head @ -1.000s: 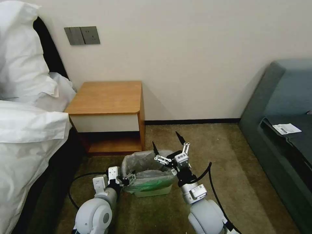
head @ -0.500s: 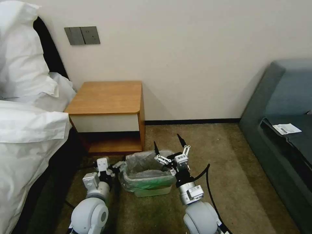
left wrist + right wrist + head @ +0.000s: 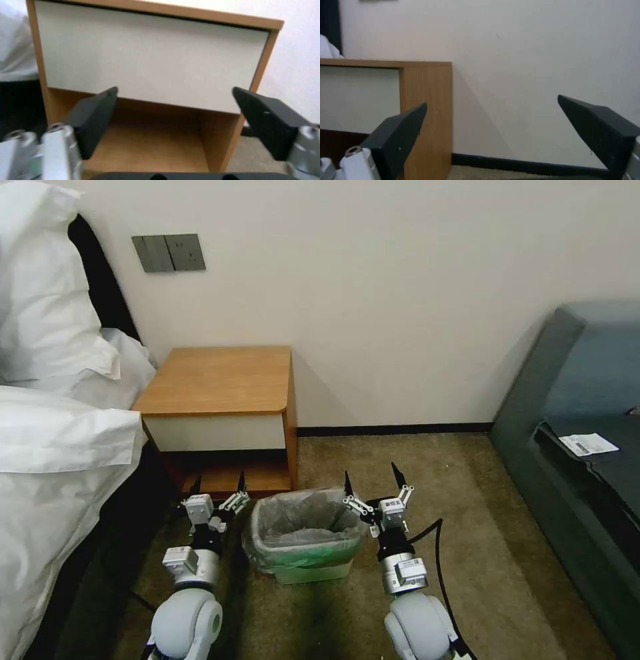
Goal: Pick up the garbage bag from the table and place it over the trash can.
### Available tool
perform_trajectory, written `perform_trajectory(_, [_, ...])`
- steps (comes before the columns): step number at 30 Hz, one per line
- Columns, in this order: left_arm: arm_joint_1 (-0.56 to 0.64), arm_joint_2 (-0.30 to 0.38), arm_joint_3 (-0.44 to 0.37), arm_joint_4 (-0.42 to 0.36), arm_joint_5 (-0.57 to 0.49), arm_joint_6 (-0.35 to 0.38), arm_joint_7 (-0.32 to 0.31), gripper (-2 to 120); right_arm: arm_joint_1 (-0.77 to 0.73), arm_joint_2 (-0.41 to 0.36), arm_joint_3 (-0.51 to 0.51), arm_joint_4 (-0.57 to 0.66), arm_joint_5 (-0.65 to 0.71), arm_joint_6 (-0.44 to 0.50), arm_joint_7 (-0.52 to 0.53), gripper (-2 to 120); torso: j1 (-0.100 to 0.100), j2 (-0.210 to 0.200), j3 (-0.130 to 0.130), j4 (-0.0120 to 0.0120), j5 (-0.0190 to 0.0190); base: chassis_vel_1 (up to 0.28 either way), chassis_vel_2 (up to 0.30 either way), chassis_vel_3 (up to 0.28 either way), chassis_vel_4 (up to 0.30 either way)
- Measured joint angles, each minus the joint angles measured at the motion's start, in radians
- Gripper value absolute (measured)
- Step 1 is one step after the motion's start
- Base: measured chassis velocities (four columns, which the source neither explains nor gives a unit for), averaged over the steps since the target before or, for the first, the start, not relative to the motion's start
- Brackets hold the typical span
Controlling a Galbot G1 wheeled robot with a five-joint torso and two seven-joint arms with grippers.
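Both arms have drawn back since a second ago: then the left pincer was hovering open at the bag's near-left edge and the right one was hanging over the bin's far-right corner. Now the table [image 3: 217,380] is standing bare at 11 o'clock from the trash can [image 3: 312,572], which is sitting on the carpet just before it. The garbage bag [image 3: 303,527] is lining the can, its mouth folded down over the rim. The right pincer [image 3: 371,478] is hovering at the can's 2 o'clock, spread wide and gripping nothing; the left pincer [image 3: 219,485] is hovering at 10 o'clock, likewise wide and holding nothing. I judge the film light, limp and slippery, easily torn; it is best pinched at the rolled rim.
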Motion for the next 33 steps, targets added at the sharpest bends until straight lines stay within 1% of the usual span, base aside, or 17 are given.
perform_trajectory(1, [0.0,0.0,0.0,0.0,0.0,0.0,0.0,85,0.0,0.0,0.0,0.0,0.0,0.0,0.0,100,0.0,0.0,0.0,0.0,0.0,0.0,0.0,0.0,0.0])
perform_trajectory(2, [-0.001,0.0,-0.001,0.003,0.004,-0.007,0.0,80,0.0,0.001,0.0,-0.001,-0.001,0.001,0.0,100,0.0,0.0,0.0,0.0,0.0,0.0,0.0,0.0,0.0])
perform_trajectory(3, [-0.001,0.0,-0.002,0.004,0.006,-0.012,0.001,79,0.0,0.002,0.001,-0.002,-0.002,0.002,0.0,100,0.0,0.0,0.0,0.0001,0.0,0.0,0.0,0.0,0.0])
perform_trajectory(5, [-0.001,0.001,-0.003,0.004,0.007,-0.015,0.001,79,0.001,0.002,0.002,-0.002,-0.003,0.002,0.001,100,0.0,0.0,0.0,0.0,0.0,0.0,0.0,0.0,0.0])
perform_trajectory(7, [0.0,0.001,-0.003,0.004,0.008,-0.017,0.001,83,0.001,0.002,0.002,-0.002,-0.004,0.002,0.003,100,0.0,0.0,0.0,0.0,0.0,0.0,0.0,0.0,0.0])
perform_trajectory(9, [0.001,0.002,-0.003,0.004,0.008,-0.017,0.0,84,0.001,0.002,0.002,-0.002,-0.004,0.002,0.004,100,0.0,0.0,0.0,0.0,0.0,0.0,0.0,0.0,0.0])
perform_trajectory(33, [0.002,0.002,-0.003,0.003,0.006,-0.011,-0.002,84,0.001,0.001,0.001,0.0,-0.004,0.001,0.005,100,0.0,0.0,0.0,0.0,0.0,0.0,0.0,0.0,0.0])
